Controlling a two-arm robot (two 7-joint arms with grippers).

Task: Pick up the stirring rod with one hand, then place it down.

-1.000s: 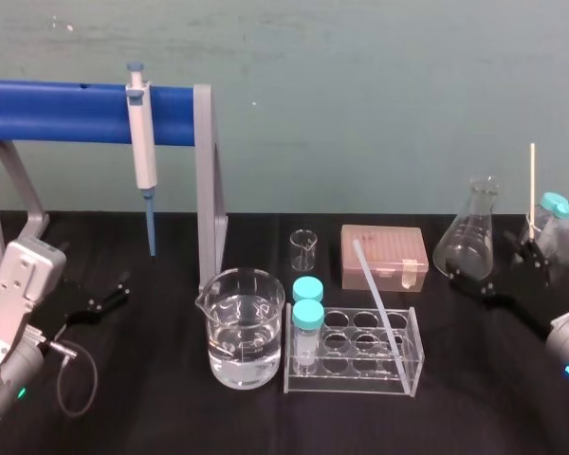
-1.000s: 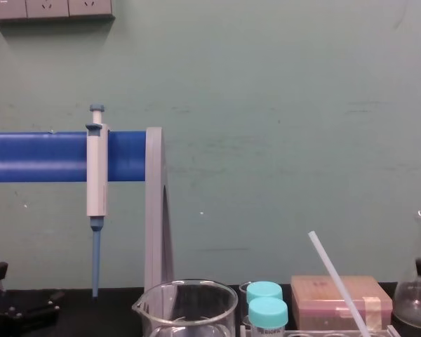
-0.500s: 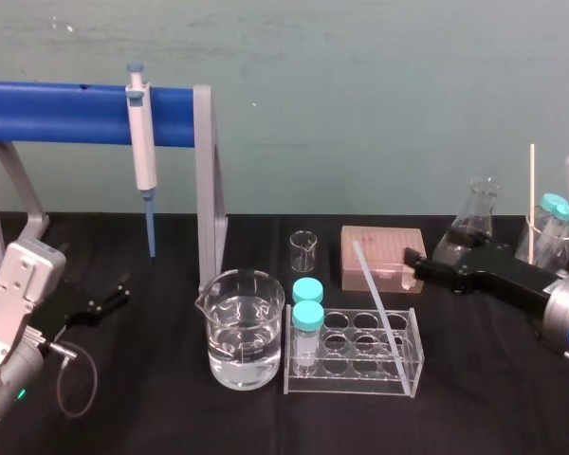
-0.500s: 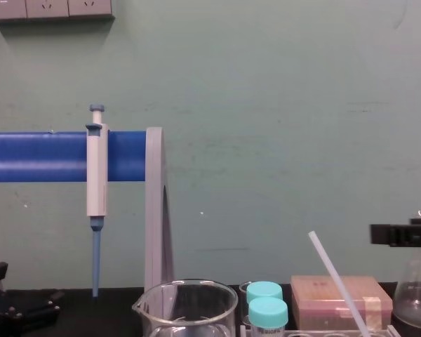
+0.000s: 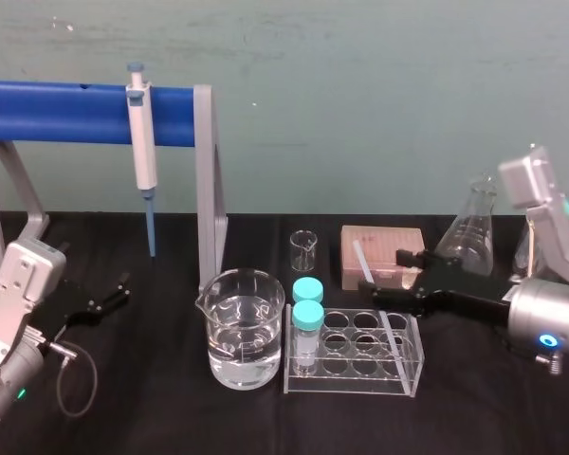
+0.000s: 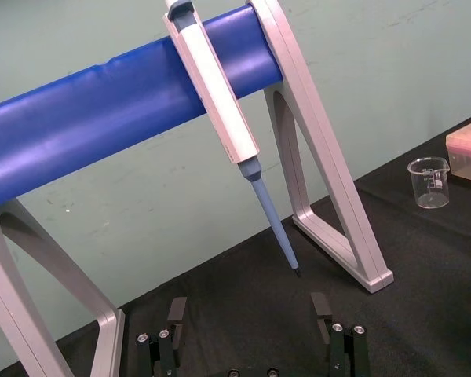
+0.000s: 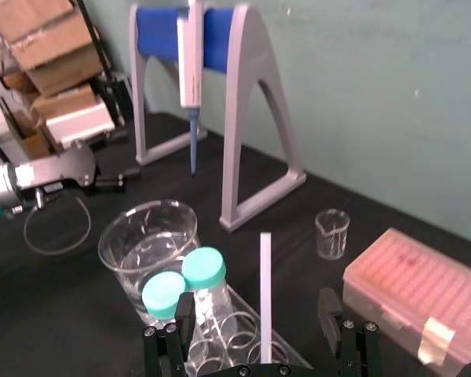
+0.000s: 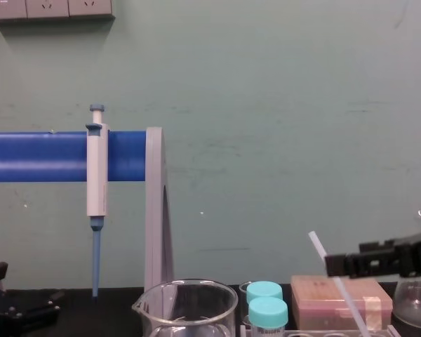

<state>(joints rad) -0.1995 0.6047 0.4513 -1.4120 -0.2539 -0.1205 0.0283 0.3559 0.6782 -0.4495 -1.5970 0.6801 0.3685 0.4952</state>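
Note:
The stirring rod (image 5: 359, 254) is a thin white translucent rod leaning in the clear tube rack (image 5: 410, 377), its top tilted toward the back left. My right gripper (image 5: 380, 271) reaches in from the right at mid-height of the rod. In the right wrist view the rod (image 7: 264, 290) stands between the open fingers (image 7: 177, 336), touching neither. From the chest view a black finger (image 8: 365, 261) crosses just in front of the rod (image 8: 346, 293). My left gripper (image 6: 251, 334) rests open on the table at the far left (image 5: 104, 299).
A beaker of water (image 5: 245, 327) and two teal-capped tubes (image 5: 308, 303) stand left of the rod. Behind are a small beaker (image 5: 303, 248), a pink tip box (image 5: 384, 248) and a conical flask (image 5: 469, 232). A pipette (image 5: 142, 142) hangs on the blue stand (image 5: 66, 112).
My right arm has swung in from the far right edge toward the left, bringing its open gripper around the rod above the rack. The rod and the left arm have not moved.

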